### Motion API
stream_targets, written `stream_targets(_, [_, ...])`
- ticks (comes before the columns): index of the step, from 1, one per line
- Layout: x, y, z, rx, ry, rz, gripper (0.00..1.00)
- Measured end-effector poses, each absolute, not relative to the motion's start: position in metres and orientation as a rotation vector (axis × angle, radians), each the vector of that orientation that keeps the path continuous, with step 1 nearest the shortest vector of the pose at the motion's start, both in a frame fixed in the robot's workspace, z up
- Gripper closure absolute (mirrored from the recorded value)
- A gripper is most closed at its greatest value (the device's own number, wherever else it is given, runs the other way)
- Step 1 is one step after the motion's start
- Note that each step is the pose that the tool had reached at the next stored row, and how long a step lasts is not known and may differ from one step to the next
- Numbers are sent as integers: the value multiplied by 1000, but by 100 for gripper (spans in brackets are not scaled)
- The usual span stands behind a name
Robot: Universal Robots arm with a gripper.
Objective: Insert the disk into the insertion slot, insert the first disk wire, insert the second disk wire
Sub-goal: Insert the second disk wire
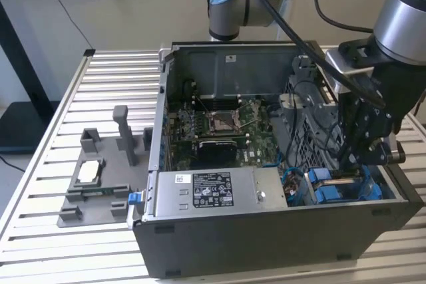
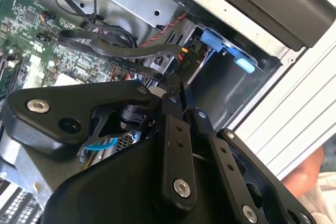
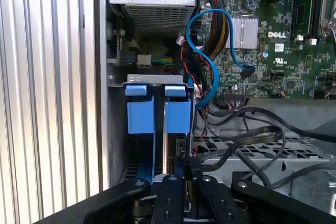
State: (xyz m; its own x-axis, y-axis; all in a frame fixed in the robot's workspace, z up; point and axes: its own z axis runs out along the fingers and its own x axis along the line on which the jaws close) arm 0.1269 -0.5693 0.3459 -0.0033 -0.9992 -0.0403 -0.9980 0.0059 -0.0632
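Clenching matte black gripper (image 3: 181, 163) on black flat wire (image 2: 147, 52), fingers pinching its connector end, low inside case. Sitting just beyond: disk (image 3: 177, 113) in smooth blue plastic frame, standing on edge in grey metal insertion slot (image 3: 116, 80).

Open dark computer case (image 1: 266, 237) lying on slatted metal surface (image 1: 113, 78). Inside: green motherboard (image 1: 249, 121), silver labelled power-supply box (image 1: 213, 191), blue cable (image 3: 212, 72) looping near finned heatsink (image 3: 245, 31). Beside case, grey fixture (image 1: 80, 209) holding small square chip (image 1: 88, 172).
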Motion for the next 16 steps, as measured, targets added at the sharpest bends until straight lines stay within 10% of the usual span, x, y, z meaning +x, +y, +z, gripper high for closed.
stream_targets(16, [126,-569,342,-2156,2181,-27,84])
